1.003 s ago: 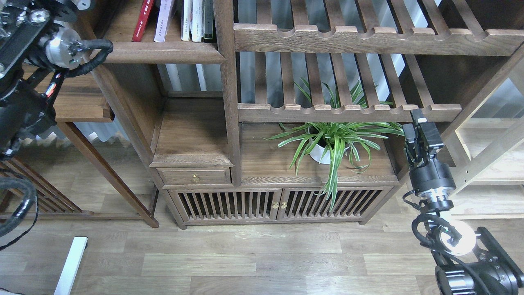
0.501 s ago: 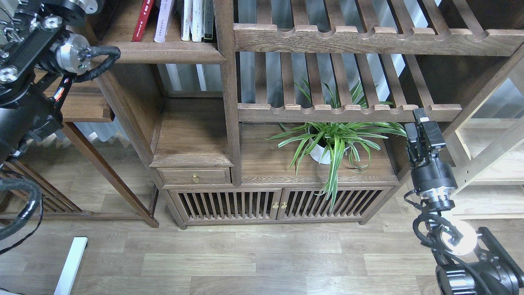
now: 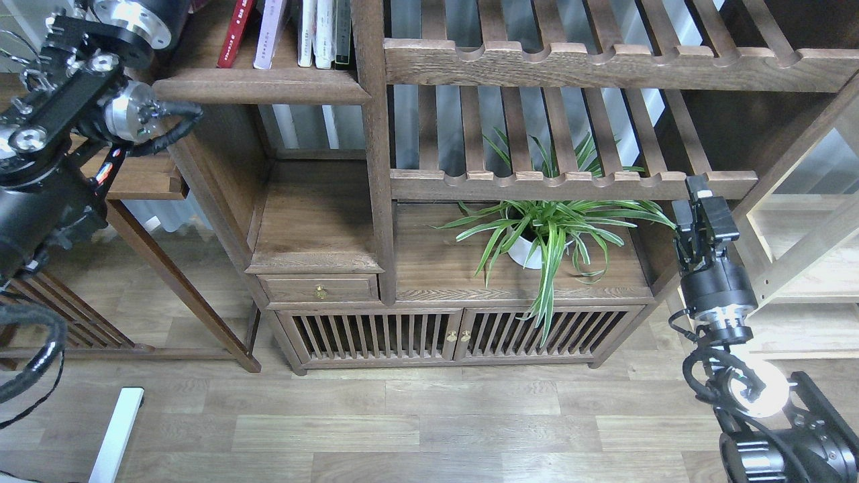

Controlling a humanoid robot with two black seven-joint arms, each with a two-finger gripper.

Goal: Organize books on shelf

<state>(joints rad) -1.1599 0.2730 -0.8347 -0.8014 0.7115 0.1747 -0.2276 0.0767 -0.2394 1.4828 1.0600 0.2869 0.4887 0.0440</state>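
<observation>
Books point(image 3: 288, 30) stand upright on shelf point(image 3: 262, 86), top left. Our left gripper's out of frame; right gripper point(image 3: 704, 201) holds nothing, opening unclear. We judge shelving abt done; next: check alignment.

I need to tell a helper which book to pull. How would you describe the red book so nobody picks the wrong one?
Start at the large wooden bookcase and find the shelf, the solid board at its top left. A short row of books stands on it. The red book is the leftmost, leaning right against a pale lavender book; the others are whitish or dark.
</observation>
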